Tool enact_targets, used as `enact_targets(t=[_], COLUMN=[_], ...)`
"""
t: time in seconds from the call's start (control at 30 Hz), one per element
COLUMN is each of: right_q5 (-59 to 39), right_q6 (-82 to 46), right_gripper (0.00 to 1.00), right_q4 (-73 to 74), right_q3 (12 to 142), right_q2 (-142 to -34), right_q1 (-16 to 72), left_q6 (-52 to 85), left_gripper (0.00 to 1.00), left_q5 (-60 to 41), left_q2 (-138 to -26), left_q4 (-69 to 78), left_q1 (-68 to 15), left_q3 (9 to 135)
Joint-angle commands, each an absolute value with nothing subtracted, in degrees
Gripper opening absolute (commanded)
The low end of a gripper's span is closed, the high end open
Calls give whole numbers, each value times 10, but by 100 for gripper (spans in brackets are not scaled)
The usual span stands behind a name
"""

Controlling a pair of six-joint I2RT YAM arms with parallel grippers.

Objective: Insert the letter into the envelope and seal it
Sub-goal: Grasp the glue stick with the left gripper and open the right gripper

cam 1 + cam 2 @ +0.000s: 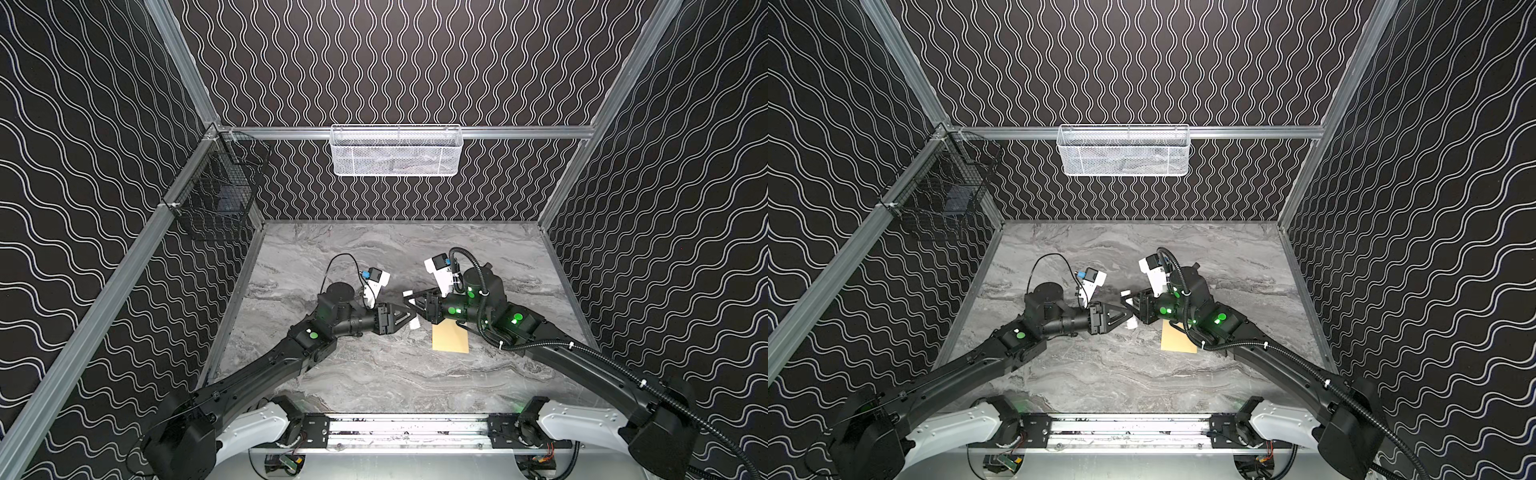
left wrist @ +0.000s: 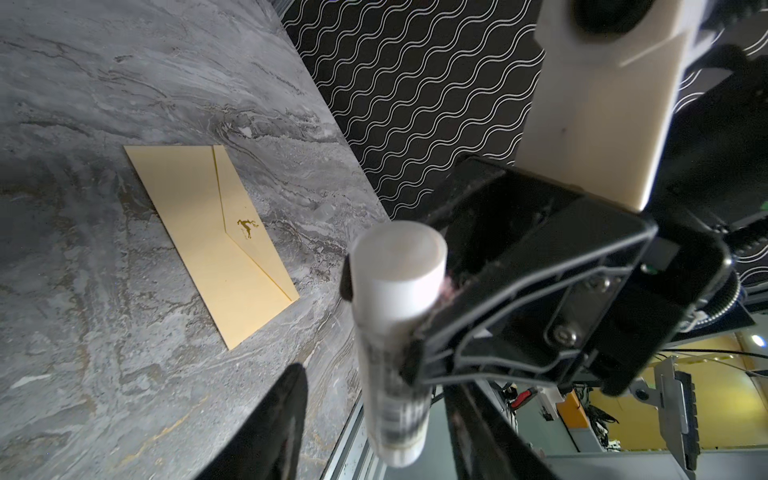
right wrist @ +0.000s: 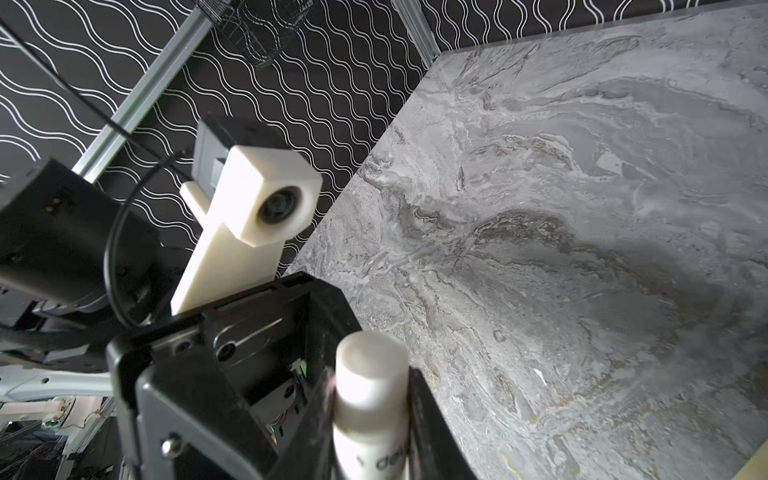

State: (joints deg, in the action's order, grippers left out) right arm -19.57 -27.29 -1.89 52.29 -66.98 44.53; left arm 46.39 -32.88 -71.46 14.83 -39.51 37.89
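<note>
Left wrist view: right gripper (image 2: 378,320) clamps white tube (image 2: 397,266), envelope (image 2: 208,237) lies closed

The envelope (image 1: 451,343) lies flat on the table (image 1: 374,374), right of centre. It is tan and long, flap folded down and facing up (small gold mark on it), its far end hidden in both top views.

Black arms (image 1: 266,365) bear green lights (image 1: 517,319), white cameras (image 1: 440,276).

both top views: high, whole table (image 1: 374,374) | wrist views: near, facing each other, share tube (image 2: 395,291)
</note>
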Motion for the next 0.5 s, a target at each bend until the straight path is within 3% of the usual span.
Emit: enact_targets(t=[0.0,0.2,0.4,0.47], right_q5=[-207,-208,-220,-227], right_q6=[-282,-289,-294,-297], right_gripper=[8,8,8,16], right_q4=[12,20,33,36], right_q3=[523,519,514,512], right_q2=[-666,-664,-665,-662], right_q1=[450,454,458,458], left_q6=[472,496,495,496], left_gripper=[51,37,14,9], left_q5=[-336,-353,-352,-353], left_q2=[-722,-737,-734,-732], left_q4=[202,258,257,257], left_q1=[-389,-386,-381,-380], left_q3=[374,355,351,349])
